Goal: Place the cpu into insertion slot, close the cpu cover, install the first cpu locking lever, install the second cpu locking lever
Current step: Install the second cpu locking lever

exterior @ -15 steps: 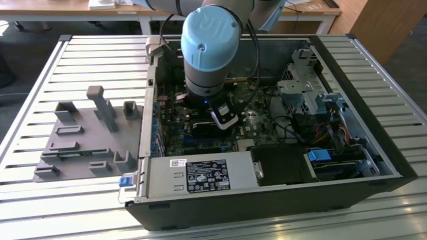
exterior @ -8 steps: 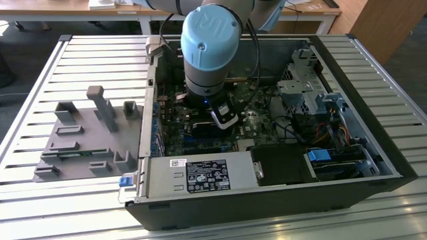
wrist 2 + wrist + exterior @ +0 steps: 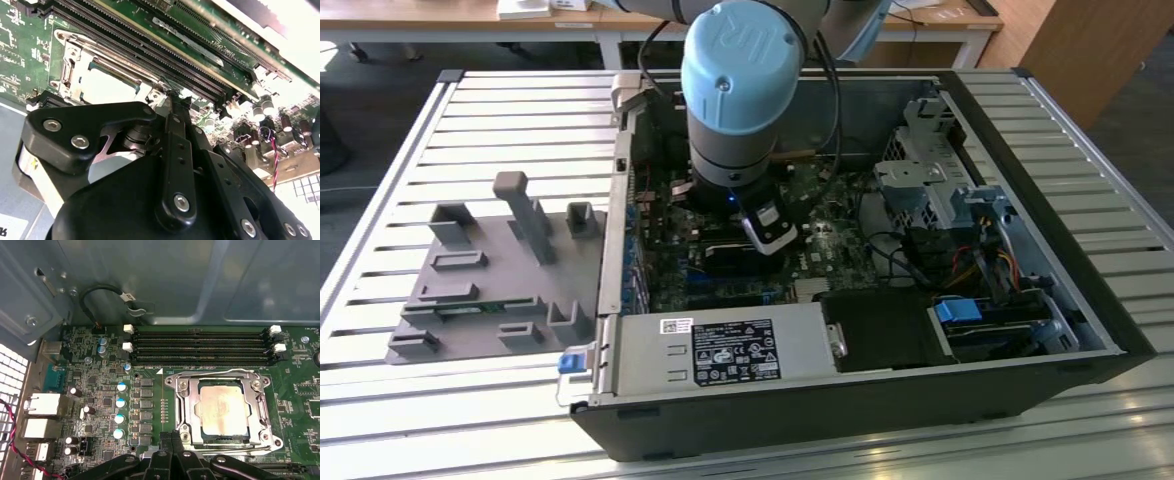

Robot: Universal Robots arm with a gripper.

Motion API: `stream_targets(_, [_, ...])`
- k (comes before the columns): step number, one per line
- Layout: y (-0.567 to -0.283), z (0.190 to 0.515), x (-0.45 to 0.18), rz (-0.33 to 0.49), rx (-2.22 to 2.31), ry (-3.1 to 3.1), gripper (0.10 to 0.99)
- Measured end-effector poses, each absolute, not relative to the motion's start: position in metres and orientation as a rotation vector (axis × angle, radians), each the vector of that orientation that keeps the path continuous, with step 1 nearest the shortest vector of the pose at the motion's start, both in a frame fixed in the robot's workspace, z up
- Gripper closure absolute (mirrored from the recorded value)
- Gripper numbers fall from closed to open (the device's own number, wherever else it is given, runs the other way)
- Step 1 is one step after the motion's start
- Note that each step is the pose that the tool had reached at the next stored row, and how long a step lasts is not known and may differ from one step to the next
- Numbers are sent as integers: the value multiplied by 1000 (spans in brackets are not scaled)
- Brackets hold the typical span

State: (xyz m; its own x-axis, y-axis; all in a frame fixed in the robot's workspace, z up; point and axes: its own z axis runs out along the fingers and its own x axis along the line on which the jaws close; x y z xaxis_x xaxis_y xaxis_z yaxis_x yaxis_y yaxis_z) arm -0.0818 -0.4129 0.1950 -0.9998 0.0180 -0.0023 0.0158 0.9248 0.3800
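Jaws together on gripper point(image 3: 172, 437) w/ nothing held, beside cpu cover point(image 3: 187, 405) shut over silvery-beige cpu point(image 3: 222, 410)

Arm descends near-vertically in the exterior view; blue-capped wrist joint point(image 3: 742, 60) on top, grey wrist segment point(image 3: 736, 150) below it, pointing down at a slight tilt. End effector point(image 3: 172, 437) black, linkage arms spread to both sides in both wrist views. Fingers point(image 3: 175, 107) pressed together with no gap between the tips, nothing held between them.
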Motion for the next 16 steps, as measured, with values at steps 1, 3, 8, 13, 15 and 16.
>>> stream_targets(1, [-413, 195, -82, 608, 27, 3076, 980])
stream_targets(3, [-413, 195, -82, 608, 27, 3076, 980])
stream_targets(8, [-413, 196, -82, 607, 27, 3076, 980])
stream_targets(13, [-413, 199, -82, 607, 27, 3076, 980])
stream_targets(15, [-413, 202, -82, 607, 27, 3076, 980])
stream_targets(16, [-413, 202, -82, 607, 27, 3076, 980])
